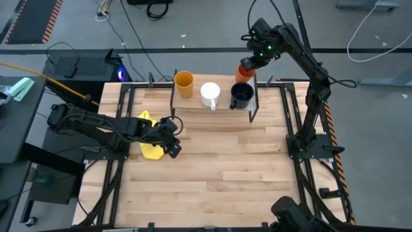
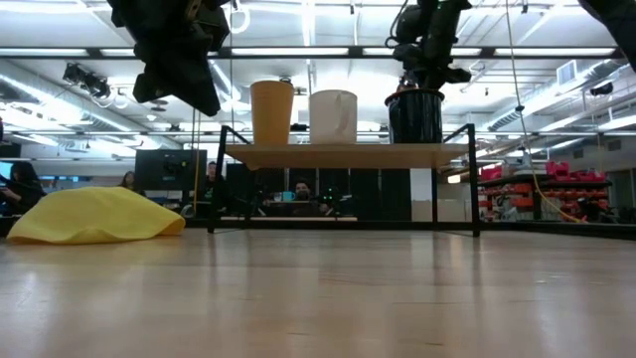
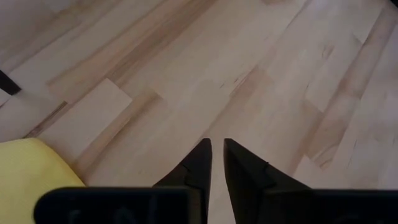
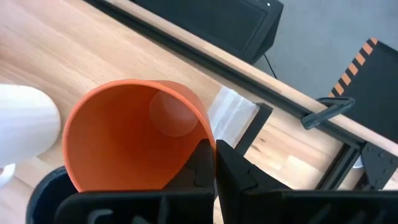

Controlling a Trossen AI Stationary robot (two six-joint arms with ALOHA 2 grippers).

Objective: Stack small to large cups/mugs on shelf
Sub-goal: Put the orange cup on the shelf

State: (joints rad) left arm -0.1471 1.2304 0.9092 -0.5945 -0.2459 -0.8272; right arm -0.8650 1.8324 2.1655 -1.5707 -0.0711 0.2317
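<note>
On the shelf (image 2: 348, 154) stand a yellow-orange cup (image 1: 183, 84), a white mug (image 1: 210, 95) and a dark mug (image 1: 241, 95), each on its base. My right gripper (image 1: 252, 61) is shut on the orange-red cup (image 4: 134, 134) right by the dark mug (image 4: 46, 193). In the low view the dark mug (image 2: 414, 117) hides nearly all of that cup. My left gripper (image 3: 217, 146) hangs over bare tabletop beside the yellow cloth (image 1: 149, 138), its fingers a narrow gap apart with nothing between them. My right gripper pinches the orange-red cup's rim (image 4: 206, 146), one finger inside the cup and one outside. The fingers come steeply from above. The cup sits mouth up and tilted. Whether its base touches the dark mug or the shelf, I cannot tell.
The pale ribbed strip (image 4: 230, 115) lies at the shelf's end beyond the held cup. The shelf's black legs (image 1: 252, 106) stand at the table's far side. The yellow cloth (image 2: 94, 216) lies heaped at the left.
</note>
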